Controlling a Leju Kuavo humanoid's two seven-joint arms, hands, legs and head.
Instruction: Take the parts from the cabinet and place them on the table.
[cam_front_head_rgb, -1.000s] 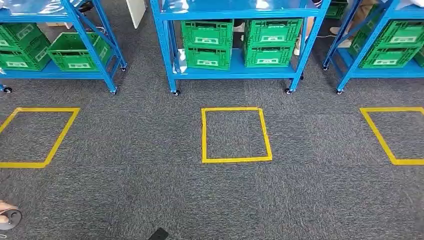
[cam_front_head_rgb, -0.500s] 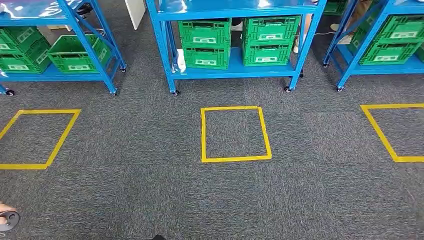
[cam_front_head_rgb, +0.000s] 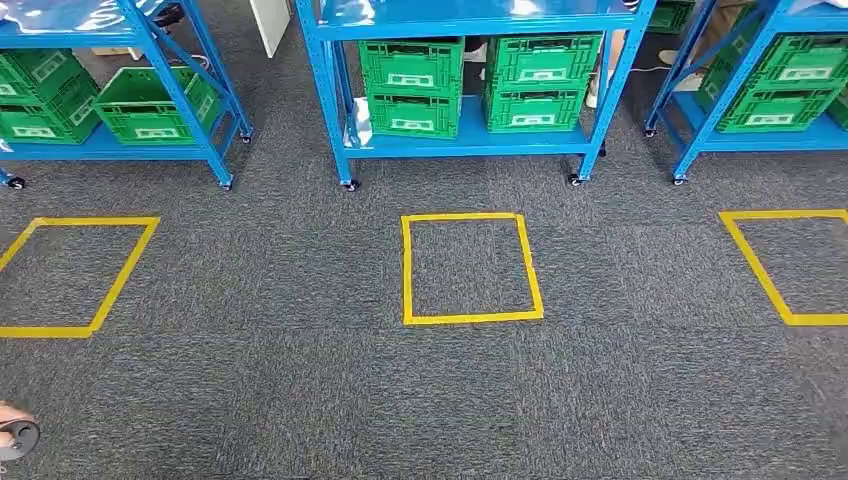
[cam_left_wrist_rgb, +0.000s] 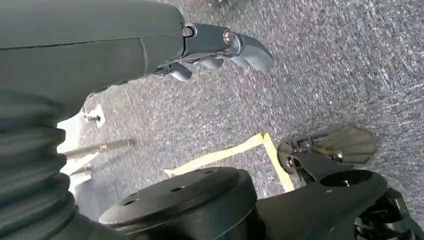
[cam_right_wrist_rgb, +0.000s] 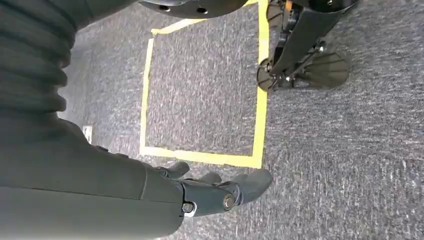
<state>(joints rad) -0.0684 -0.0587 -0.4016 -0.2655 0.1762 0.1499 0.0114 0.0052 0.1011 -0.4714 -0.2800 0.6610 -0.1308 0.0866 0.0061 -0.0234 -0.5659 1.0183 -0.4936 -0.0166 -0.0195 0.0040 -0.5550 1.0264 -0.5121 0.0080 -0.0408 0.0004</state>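
My left robot hand (cam_left_wrist_rgb: 220, 50) hangs over grey carpet (cam_front_head_rgb: 300, 380) in the left wrist view, fingers loosely apart and a little curled, holding nothing. My right robot hand (cam_right_wrist_rgb: 220, 192) hangs the same way in the right wrist view, fingers apart and empty, just beside the corner of a yellow tape square (cam_right_wrist_rgb: 257, 161) on the floor.

From the head view, the blue cabinet (cam_front_head_rgb: 330, 90) stands at the top centre of the frame, well apart from both hands. On its lowest shelf sit four green crates in two stacks of two: one stack (cam_front_head_rgb: 412, 88) left of centre, the other stack (cam_front_head_rgb: 545, 84) to its right. Whether they hold parts I cannot tell; the crate fronts hide what is inside. A clear bag (cam_front_head_rgb: 362, 122) leans against the left upright of this cabinet.

Another blue cabinet (cam_front_head_rgb: 190, 80) with green crates (cam_front_head_rgb: 150, 105) fills the upper left of the frame, and a third blue cabinet (cam_front_head_rgb: 730, 90) with more crates (cam_front_head_rgb: 790, 95) the upper right.

On the carpet below the cabinets lie three squares of yellow tape: one in the centre (cam_front_head_rgb: 470, 318), one at the left (cam_front_head_rgb: 110, 285), one cut by the right edge (cam_front_head_rgb: 760, 270). A small round grey object (cam_front_head_rgb: 18, 437) is held in a person's hand at the lower left edge.
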